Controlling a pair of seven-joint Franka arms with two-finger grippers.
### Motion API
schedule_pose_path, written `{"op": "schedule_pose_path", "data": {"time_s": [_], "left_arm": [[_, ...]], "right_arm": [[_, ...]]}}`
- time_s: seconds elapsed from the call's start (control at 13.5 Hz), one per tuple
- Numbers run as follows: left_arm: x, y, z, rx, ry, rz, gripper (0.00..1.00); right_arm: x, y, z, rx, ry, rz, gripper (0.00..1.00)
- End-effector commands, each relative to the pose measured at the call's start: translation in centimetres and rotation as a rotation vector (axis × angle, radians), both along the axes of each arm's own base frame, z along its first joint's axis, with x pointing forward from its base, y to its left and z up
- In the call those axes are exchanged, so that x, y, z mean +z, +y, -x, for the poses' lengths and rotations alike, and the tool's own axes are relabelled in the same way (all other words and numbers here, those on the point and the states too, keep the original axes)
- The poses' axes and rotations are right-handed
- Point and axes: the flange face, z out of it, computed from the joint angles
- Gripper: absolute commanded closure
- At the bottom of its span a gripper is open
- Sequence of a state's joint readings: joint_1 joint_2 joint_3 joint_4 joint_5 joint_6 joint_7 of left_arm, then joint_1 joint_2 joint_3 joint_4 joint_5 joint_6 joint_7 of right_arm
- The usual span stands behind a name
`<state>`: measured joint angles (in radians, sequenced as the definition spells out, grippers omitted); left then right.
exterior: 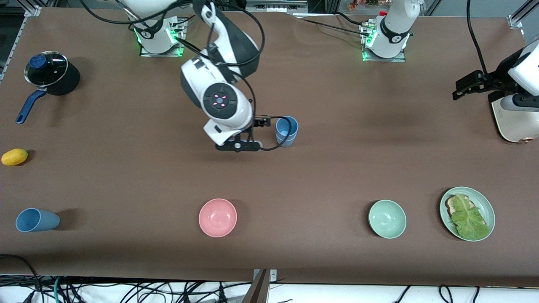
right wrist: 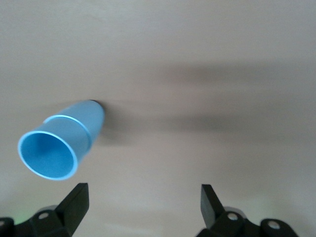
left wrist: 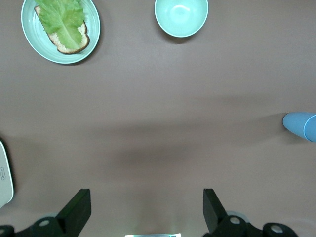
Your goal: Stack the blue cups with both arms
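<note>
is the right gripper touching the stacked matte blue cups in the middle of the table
Apart. In the right wrist view the stacked matte blue cups stand clear of the open right gripper, with bare table between them and its fingers.

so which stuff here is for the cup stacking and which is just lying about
For the job: stacked cups mid-table, beside the open right pincer; lone cup at the right arm's end; open left pincer.

Lying about: pink bowl, green bowl, plate, pot, lemon.

We see a brown matte desk (exterior: pixel 320 168) under even light, with tangled black cables (exterior: pixel 126 290) along its near edge.
</note>
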<state>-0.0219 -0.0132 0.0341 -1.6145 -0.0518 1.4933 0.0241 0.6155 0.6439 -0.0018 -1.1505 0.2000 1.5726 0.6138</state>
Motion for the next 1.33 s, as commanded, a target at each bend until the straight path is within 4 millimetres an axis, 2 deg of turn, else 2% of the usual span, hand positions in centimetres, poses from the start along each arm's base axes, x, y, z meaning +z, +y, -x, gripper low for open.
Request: {"op": "schedule_pose_path", "data": {"time_s": [0.0,0.15,0.44,0.66,0.89,0.96,1.11,1.18,1.26], "left_arm": [[0.6,0.2,-0.3,0.007,0.002,-0.021,0.00],[0.6,0.2,-0.3,0.007,0.002,-0.021,0.00],[0.6,0.0,-0.3,0.000,0.003,-0.022,0.00],[0.4,-0.4,-0.2,-0.010,0.020,-0.022,0.00],[-0.9,-1.4,-1.0,-0.033,0.031,-0.037,0.00],[-1.6,-1.4,-1.3,-0.048,0.043,-0.079,0.00],[-1.8,-2.0,-1.9,-0.051,0.015,-0.101,0.00],[-1.5,-2.7,-2.2,-0.061,-0.013,-0.098,0.00],[-1.5,-4.1,-2.2,-0.089,-0.018,-0.102,0.00]], "right_arm": [[2.2,-4.2,-0.7,0.033,0.029,0.049,0.00],[2.8,-7.3,-1.5,0.029,0.036,0.071,0.00],[3.8,-11.1,-2.5,0.006,0.018,0.098,0.00],[4.0,-12.3,-2.6,0.000,0.013,0.120,0.00],[4.1,-13.1,-3.0,-0.006,-0.002,0.146,0.00],[4.2,-13.1,-3.1,-0.006,-0.014,0.152,0.00],[4.6,-12.9,-2.7,-0.011,-0.018,0.170,0.00],[4.6,-13.7,-2.6,-0.020,-0.012,0.171,0.00],[4.8,-15.5,-2.6,-0.035,-0.008,0.164,0.00]]}}
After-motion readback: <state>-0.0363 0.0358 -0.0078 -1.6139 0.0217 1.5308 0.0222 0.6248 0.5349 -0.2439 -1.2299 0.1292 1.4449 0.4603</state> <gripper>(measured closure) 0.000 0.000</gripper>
